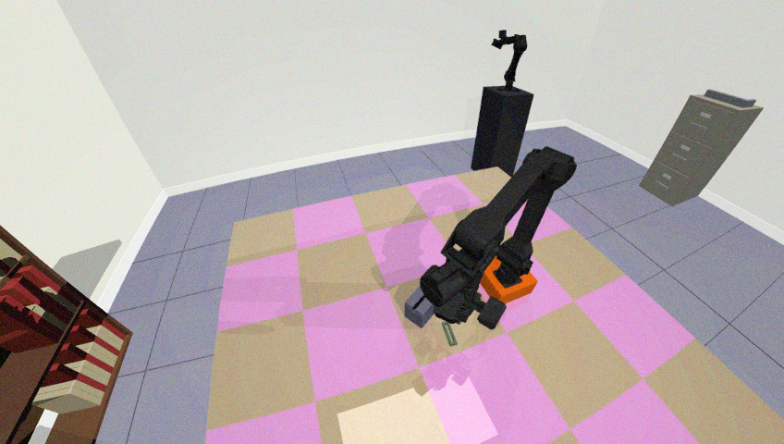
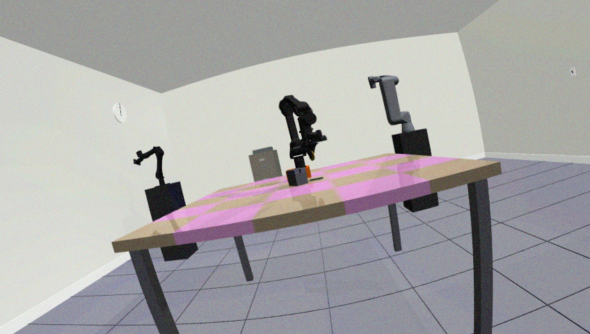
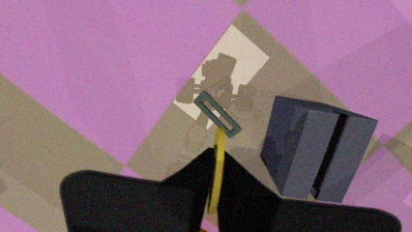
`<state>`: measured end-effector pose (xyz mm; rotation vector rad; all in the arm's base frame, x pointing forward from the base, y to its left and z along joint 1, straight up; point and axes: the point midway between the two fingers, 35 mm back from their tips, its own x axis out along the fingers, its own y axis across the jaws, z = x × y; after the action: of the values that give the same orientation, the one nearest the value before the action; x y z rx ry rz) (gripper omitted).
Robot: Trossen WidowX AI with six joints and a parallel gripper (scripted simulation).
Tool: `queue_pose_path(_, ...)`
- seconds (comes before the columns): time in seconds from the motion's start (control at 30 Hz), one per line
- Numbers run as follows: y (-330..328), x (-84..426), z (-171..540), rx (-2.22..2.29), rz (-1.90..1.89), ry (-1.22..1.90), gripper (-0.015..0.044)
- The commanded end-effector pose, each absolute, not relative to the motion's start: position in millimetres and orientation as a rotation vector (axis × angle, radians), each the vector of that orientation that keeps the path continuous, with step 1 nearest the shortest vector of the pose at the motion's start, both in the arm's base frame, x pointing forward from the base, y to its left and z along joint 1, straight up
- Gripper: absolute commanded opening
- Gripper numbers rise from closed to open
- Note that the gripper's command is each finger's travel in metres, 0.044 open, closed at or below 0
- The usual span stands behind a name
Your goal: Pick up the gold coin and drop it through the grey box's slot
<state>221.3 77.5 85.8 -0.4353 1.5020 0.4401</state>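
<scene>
The pincer squeezes the thin gold coin on its edge, up in the air over the counter, with the green holder lying just ahead of it and the grey box with its dark slot off to its right
</scene>
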Motion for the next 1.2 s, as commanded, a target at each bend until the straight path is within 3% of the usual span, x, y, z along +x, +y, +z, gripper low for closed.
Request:
queue_pose_path(0.0, 71, 226, 86, -0.434, 0.432, 1.504, 0.0000)
queue_pose_path(1.17, -6, 266, 87, -0.440, 0.427, 1.503, 0.0000)
